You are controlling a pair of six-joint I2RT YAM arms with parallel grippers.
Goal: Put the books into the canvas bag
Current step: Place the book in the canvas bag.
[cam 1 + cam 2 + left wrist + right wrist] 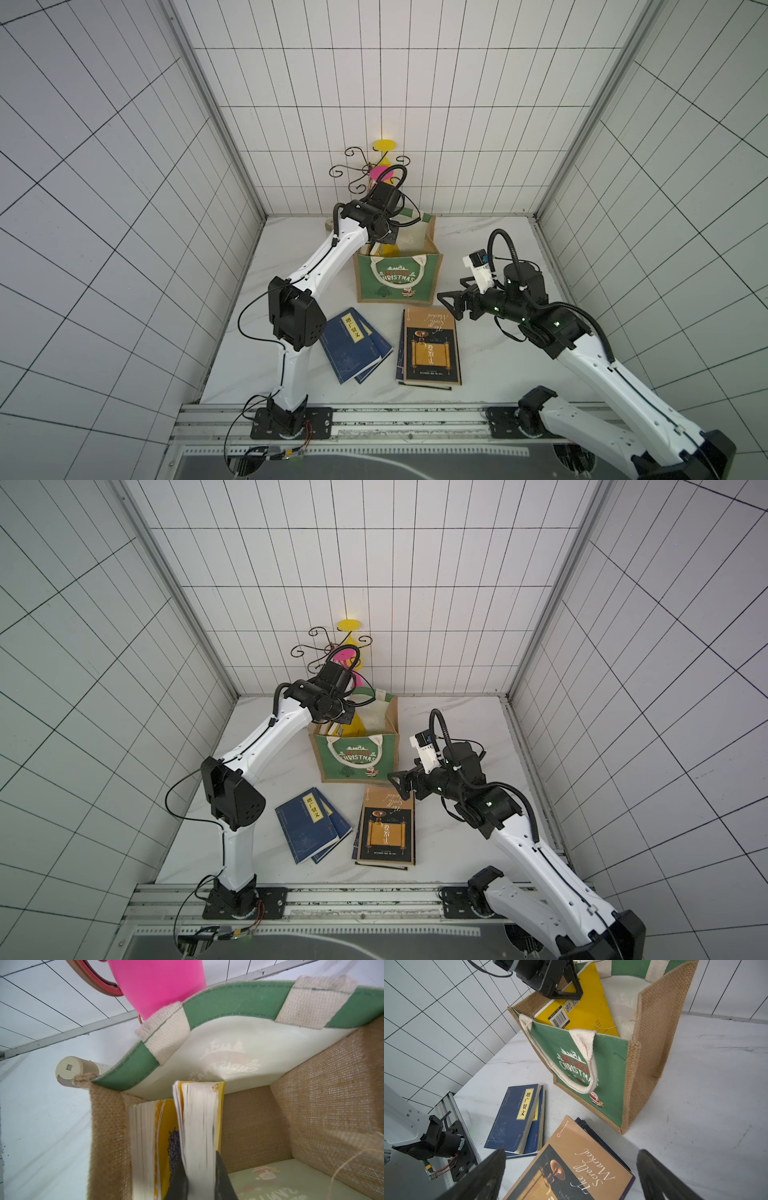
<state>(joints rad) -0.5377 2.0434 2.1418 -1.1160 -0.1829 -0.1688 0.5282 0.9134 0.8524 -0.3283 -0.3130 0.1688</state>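
The canvas bag (397,278) (357,758) (612,1076) stands open at the table's middle back. My left gripper (199,1180) (388,240) reaches into its mouth, shut on the page edge of an upright yellow book (197,1118) (583,1007). A second yellow book (145,1136) stands beside it against the jute wall (322,1095). In front of the bag, two navy books (353,345) (309,829) (517,1118) lie overlapped. A brown and black book (430,349) (386,829) (591,1147) tops a small pile. My right gripper (446,305) (571,1153) hovers open over that pile's far end, holding nothing.
A curly metal stand (365,170) with a pink cup (158,985) and a yellow cup (384,145) sits behind the bag at the back wall. A cream-capped bottle stands by the bag's back left corner. Tiled walls close three sides.
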